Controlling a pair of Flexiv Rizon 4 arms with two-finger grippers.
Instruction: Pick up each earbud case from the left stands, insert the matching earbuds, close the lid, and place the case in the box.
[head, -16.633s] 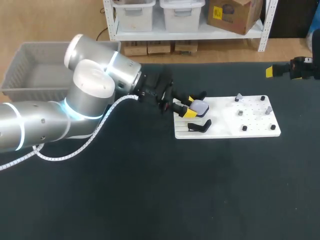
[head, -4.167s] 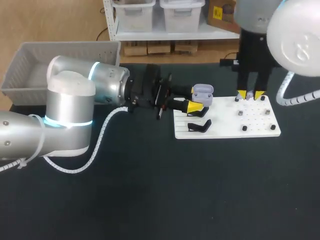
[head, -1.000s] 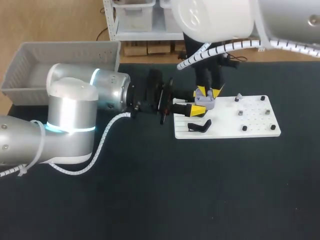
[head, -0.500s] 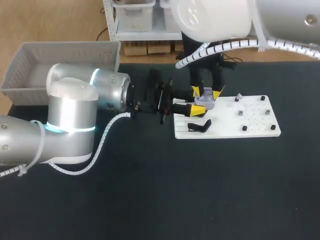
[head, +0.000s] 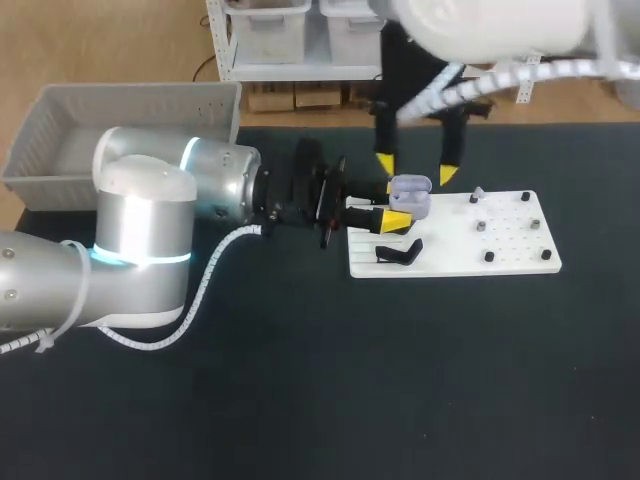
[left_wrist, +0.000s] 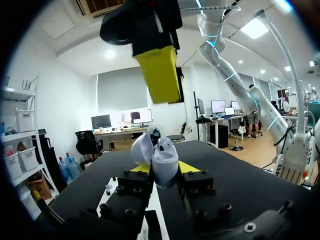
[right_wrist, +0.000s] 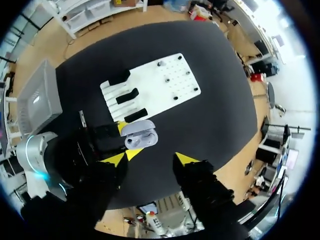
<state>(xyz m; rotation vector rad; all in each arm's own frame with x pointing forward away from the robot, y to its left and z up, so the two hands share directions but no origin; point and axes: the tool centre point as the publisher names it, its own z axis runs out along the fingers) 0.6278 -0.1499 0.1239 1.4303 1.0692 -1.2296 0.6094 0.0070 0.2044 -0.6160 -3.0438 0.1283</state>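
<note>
In the head view the right arm (head: 480, 25) runs off the frame's top edge, the left arm (head: 140, 230) off its left edge, hiding the grey bin's (head: 130, 95) near corner, and the tiny pieces (head: 481, 226) on the white board (head: 500, 255) at centre right are too small to identify.

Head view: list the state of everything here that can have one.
earbud case: lid open, held in the left gripper.
left gripper: shut on the earbud case.
right gripper: open, above the earbud case, holding nothing.
black stand: empty.
earbud: in the earbud case.
</note>
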